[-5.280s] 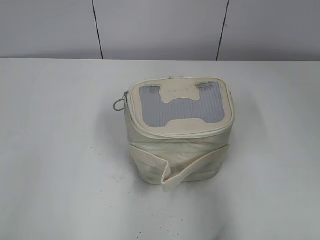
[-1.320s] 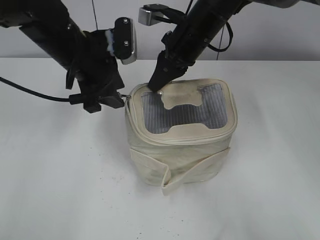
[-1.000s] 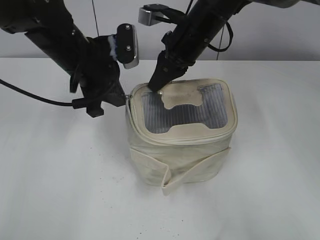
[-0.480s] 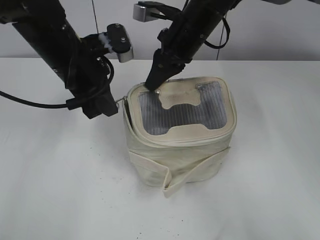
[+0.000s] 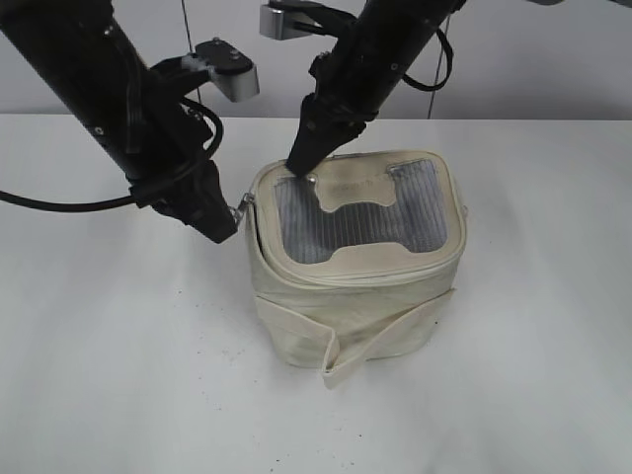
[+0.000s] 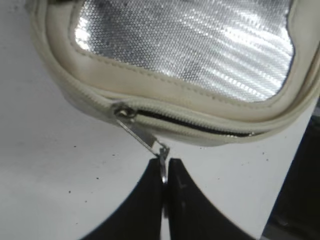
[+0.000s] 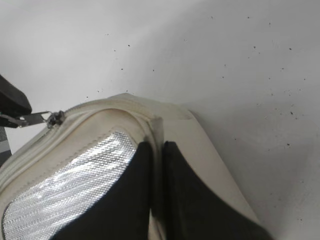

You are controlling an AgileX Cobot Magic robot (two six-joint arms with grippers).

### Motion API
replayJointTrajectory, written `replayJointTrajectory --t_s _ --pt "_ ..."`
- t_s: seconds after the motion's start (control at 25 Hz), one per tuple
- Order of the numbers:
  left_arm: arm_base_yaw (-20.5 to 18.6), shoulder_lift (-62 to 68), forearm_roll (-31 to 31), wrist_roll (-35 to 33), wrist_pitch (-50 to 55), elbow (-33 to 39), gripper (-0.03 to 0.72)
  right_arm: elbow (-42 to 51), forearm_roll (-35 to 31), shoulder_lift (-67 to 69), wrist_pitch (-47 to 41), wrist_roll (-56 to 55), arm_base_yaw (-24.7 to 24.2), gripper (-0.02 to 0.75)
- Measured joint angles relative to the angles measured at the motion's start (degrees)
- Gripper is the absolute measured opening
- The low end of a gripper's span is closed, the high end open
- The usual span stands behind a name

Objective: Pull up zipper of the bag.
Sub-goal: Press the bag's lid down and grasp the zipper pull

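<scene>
Underneath, speckled white table point(image 5: 109, 375), grey panelled wall point(image 5: 553, 69); left gripper point(image 6: 164, 172) pinching zipper point(image 6: 150, 116) pull, right gripper point(image 7: 157, 150) clenched.

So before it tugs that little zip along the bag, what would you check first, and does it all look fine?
1. Left gripper shut on the ring pull: ok.
2. Slider sitting on the zipper track: ok.
3. Right gripper pinching the rim of the bag top, steadying it: ok.
4. Open gap in the track beside the slider: visible, so not yet closed.
5. Track free of snagged fabric all the way round: cannot tell.
</scene>
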State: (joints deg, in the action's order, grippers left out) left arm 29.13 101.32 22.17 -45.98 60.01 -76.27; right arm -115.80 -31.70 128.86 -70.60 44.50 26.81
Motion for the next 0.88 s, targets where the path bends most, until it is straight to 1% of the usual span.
replayJointTrajectory --t_s 0.28,0.4,0.6,0.72,0.8,0.88 --pt "0.39 0.0 1.2 4.49 2.39 0.04 -0.001 -1.51 0.44 0.43 -0.06 -1.12 0.1 0.037" --pt "1.39 0.0 2.24 5.27 5.2 2.08 -0.002 -3.02 2.71 0.67 -0.06 -2.13 -0.03 0.037" --pt "2.1 -0.96 7.56 6.02 1.61 6.62 -0.002 -3.63 3.14 0.67 -0.11 -3.15 0.12 0.037" --pt "4.74 -2.22 10.48 6.43 -0.25 8.83 -0.002 -3.76 3.65 0.67 -0.11 -3.57 0.01 0.037" --pt "7.21 -2.59 11.36 8.37 -2.48 9.22 -0.002 -3.76 3.65 0.67 -0.11 -3.57 0.06 0.037" --pt "10.63 -2.77 11.82 11.17 -6.07 9.42 -0.002 -3.76 3.79 0.67 -0.11 -3.64 0.11 0.037"
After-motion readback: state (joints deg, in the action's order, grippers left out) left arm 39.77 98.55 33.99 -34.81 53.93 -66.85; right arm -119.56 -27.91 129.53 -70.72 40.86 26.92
